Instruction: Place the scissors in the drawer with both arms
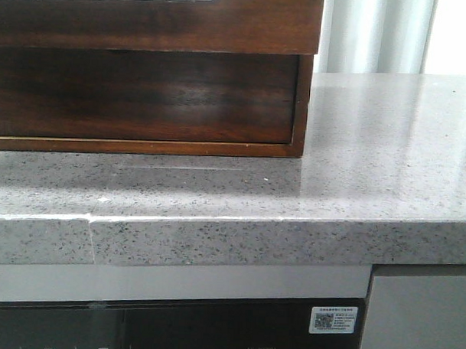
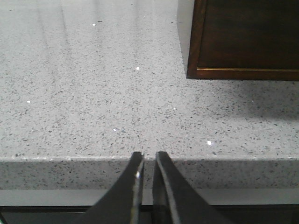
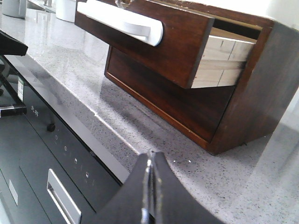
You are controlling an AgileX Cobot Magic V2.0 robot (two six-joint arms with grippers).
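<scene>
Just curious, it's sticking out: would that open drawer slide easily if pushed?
Probably rigid: the drawer shows thick wooden sides. It likely slides straight in rather than tipping, since the cabinet surrounds it. Its glossy front may be slippery.

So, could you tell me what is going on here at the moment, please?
Nothing is being handled right now. The upper drawer of the wooden cabinet stands pulled out over the grey counter. The left tool is nearly shut and the right tool shut; both are empty and sit at the counter's front edge. The scissors do not show in any view.
</scene>
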